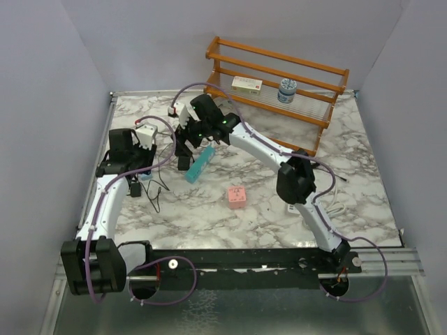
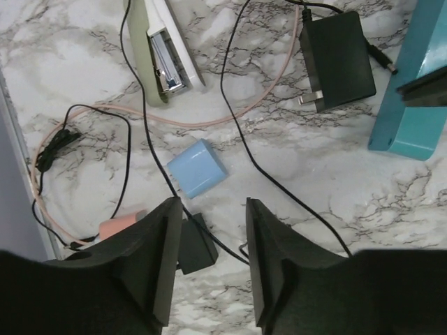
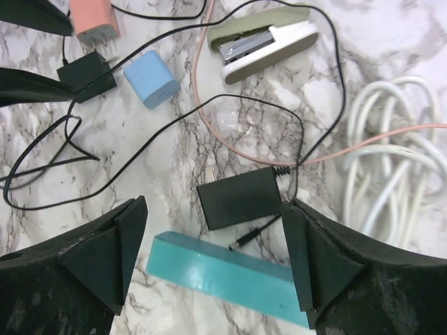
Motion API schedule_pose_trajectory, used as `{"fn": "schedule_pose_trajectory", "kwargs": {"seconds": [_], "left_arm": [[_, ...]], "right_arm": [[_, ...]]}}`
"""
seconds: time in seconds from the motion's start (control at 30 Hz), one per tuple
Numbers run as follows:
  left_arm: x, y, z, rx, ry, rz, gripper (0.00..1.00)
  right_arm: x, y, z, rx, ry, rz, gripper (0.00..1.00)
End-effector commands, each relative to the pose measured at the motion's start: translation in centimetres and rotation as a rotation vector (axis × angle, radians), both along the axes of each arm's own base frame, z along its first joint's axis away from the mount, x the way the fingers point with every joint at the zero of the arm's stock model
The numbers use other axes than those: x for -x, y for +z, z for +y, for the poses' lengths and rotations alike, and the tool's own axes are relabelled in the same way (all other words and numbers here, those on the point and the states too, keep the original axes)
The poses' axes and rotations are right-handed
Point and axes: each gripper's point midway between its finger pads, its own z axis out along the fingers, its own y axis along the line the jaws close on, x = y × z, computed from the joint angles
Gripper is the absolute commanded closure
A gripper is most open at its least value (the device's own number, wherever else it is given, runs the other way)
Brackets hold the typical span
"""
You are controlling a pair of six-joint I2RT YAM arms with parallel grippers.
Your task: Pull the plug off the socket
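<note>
From above, the teal bar [image 1: 199,165] lies left of middle on the marble worktop [image 1: 363,174], both arms bent over it, with a rack [image 1: 279,63] at the far edge. In the left wrist view the left fingers [image 2: 157,258] stand apart and empty, and the black plug [image 2: 339,59] lies flat just beside the bar, prongs bare: a light, rigid, smooth box, I judge, best pinched across its flat sides. In the right wrist view the right fingers [image 3: 105,258] gape empty either side of plug and bar; the cord [image 3: 302,139] looks limp, and the slick marble would likely let the bar slide.
</note>
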Motion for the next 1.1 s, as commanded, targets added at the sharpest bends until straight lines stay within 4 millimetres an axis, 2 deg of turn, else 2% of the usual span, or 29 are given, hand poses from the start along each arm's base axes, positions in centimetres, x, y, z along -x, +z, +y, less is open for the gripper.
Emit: {"fn": "schedule_pose_trajectory", "kwargs": {"seconds": [0.0, 0.13, 0.2, 0.27, 0.43, 0.5, 0.57, 0.67, 0.77, 0.83, 0.9, 1.07], "left_arm": [[-1.5, 1.8, -1.2, 0.075, -0.028, -0.053, 0.44], [-2.2, 3.8, -2.9, 0.134, -0.108, -0.118, 0.09], [-2.4, 5.0, -4.1, 0.173, -0.161, -0.166, 0.02], [-2.2, 5.9, -5.4, 0.216, -0.227, -0.204, 0.01], [-1.1, 7.2, -9.0, 0.296, -0.407, -0.252, 0.01], [-0.8, 7.3, -10.3, 0.303, -0.464, -0.252, 0.01], [-0.1, 7.1, -13.0, 0.293, -0.552, -0.245, 0.01], [0.4, 6.4, -15.8, 0.238, -0.634, -0.239, 0.01], [0.4, 6.0, -17.5, 0.232, -0.676, -0.232, 0.01], [0.3, 5.5, -18.2, 0.236, -0.688, -0.215, 0.01], [0.1, 5.0, -18.7, 0.235, -0.689, -0.197, 0.01], [0.2, 4.4, -19.4, 0.242, -0.7, -0.187, 0.01]], "right_arm": [[-0.1, 4.1, -2.3, 0.033, -0.026, -0.146, 0.15], [0.3, 5.2, -5.8, 0.08, -0.06, -0.198, 0.15], [0.7, 5.7, -8.0, 0.087, -0.074, -0.199, 0.15], [1.5, 6.5, -10.4, 0.089, -0.08, -0.208, 0.15], [3.7, 6.6, -17.6, 0.138, -0.111, -0.23, 0.15], [4.6, 5.8, -20.7, 0.192, -0.134, -0.221, 0.15], [5.3, 5.0, -24.1, 0.238, -0.179, -0.202, 0.16], [6.1, 3.8, -29.4, 0.291, -0.268, -0.156, 0.16], [7.5, 2.8, -34.0, 0.369, -0.314, -0.142, 0.16], [8.8, 2.1, -36.4, 0.415, -0.329, -0.142, 0.15], [10.2, 1.3, -38.3, 0.461, -0.339, -0.126, 0.08], [13.0, -0.6, -41.0, 0.574, -0.329, -0.053, 0.02]]}}
